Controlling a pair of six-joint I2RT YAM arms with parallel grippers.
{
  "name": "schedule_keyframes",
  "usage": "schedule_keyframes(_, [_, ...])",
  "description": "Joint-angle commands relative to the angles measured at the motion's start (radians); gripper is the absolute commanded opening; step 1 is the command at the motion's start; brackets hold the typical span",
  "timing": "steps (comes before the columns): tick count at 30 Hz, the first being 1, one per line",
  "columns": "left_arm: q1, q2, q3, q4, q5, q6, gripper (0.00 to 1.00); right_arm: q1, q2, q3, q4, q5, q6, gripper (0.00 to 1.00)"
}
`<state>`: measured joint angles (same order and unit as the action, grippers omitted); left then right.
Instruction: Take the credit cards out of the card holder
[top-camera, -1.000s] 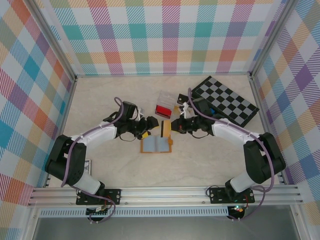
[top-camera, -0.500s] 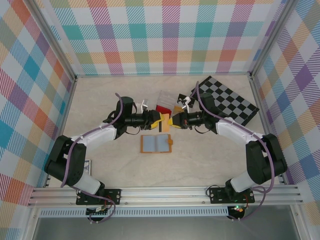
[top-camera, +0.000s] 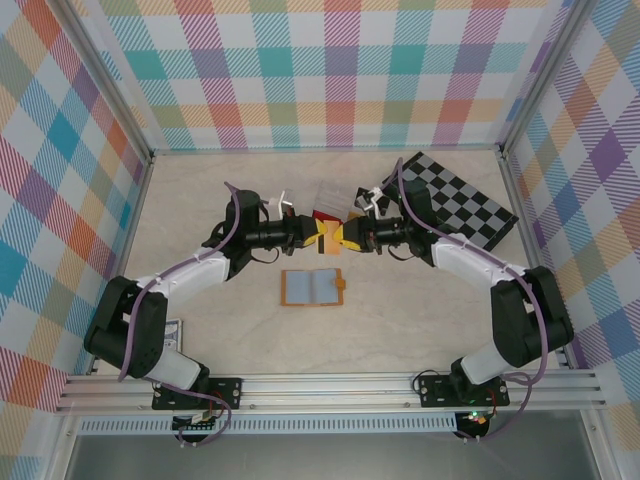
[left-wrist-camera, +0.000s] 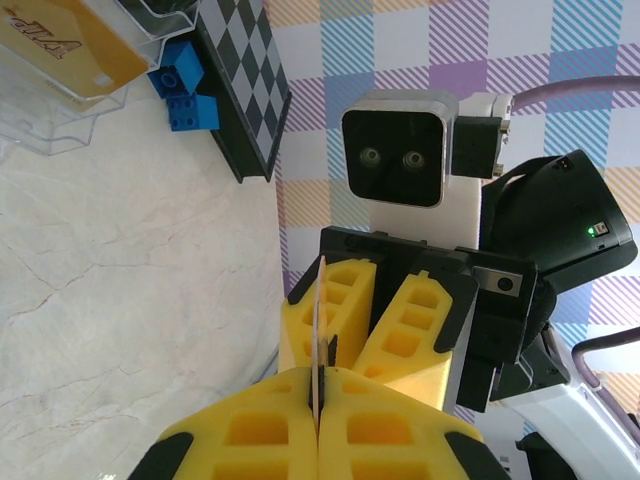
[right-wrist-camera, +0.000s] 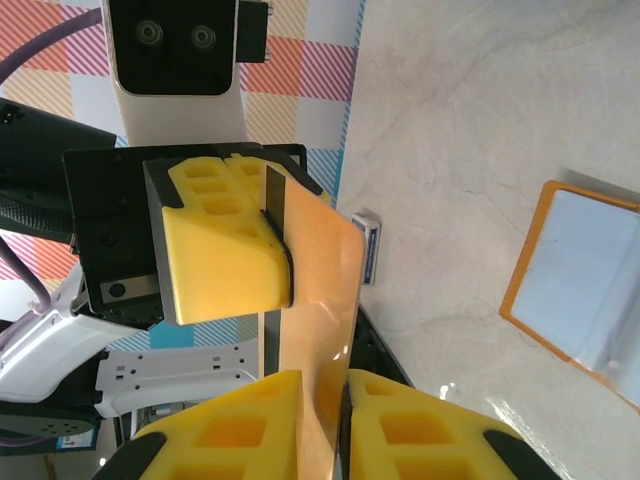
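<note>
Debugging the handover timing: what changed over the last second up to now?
Both arms moved off the card holder toward the far wall, meeting mid-air. The left gripper closed its jaws on the orange card; the right gripper, which carried it, has begun parting its jaws. Unchanged: card holder lying open, tray, chequered board.

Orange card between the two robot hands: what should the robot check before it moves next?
1. The left hand is shut tight on the orange card: ok.
2. The right hand has loosened: its fingers look slightly apart around the card, ok.
3. The card is up in the air, off the table: ok.
4. The card holder lies open and flat, apart from both hands: ok.
5. Any card left inside the holder: cannot tell.
</note>
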<state>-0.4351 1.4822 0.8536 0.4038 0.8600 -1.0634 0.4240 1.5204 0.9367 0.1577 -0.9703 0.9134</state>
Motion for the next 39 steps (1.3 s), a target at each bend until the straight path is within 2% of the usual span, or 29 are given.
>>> schedule_keyframes(1, [-0.001,-0.023,0.002,0.029,-0.004,-0.018,0.02,0.024,0.021,0.049,0.111,-0.011,0.057,0.16])
schedule_keyframes(4, [0.001,-0.024,0.003,-0.009,-0.012,-0.012,0.04,0.023,0.015,0.063,0.068,0.032,0.032,0.06])
schedule_keyframes(6, [0.006,-0.031,0.007,-0.066,-0.026,0.009,0.11,0.022,0.009,0.093,-0.035,0.071,-0.039,0.0])
schedule_keyframes(9, [0.023,-0.05,0.047,-0.316,-0.095,0.119,0.24,0.019,-0.011,0.168,-0.279,0.176,-0.233,0.0])
schedule_keyframes(13, [0.043,-0.047,0.139,-0.74,-0.301,0.31,0.43,0.015,-0.041,0.274,-0.589,0.443,-0.527,0.0])
schedule_keyframes(17, [0.077,-0.023,0.174,-0.928,-0.416,0.388,0.57,0.009,-0.06,0.344,-0.73,0.665,-0.736,0.0])
schedule_keyframes(23, [0.111,-0.033,0.166,-1.024,-0.533,0.435,0.74,0.009,-0.058,0.443,-0.79,0.825,-0.999,0.0])
schedule_keyframes(30, [0.114,-0.09,0.138,-1.059,-0.612,0.515,0.94,0.009,0.03,0.557,-0.824,0.882,-1.298,0.0])
schedule_keyframes(34, [0.114,-0.104,0.123,-1.062,-0.612,0.538,0.99,0.01,0.119,0.611,-0.869,0.895,-1.472,0.0])
schedule_keyframes(39, [0.115,-0.123,0.103,-1.047,-0.598,0.545,1.0,0.011,0.233,0.72,-0.968,0.848,-1.583,0.0])
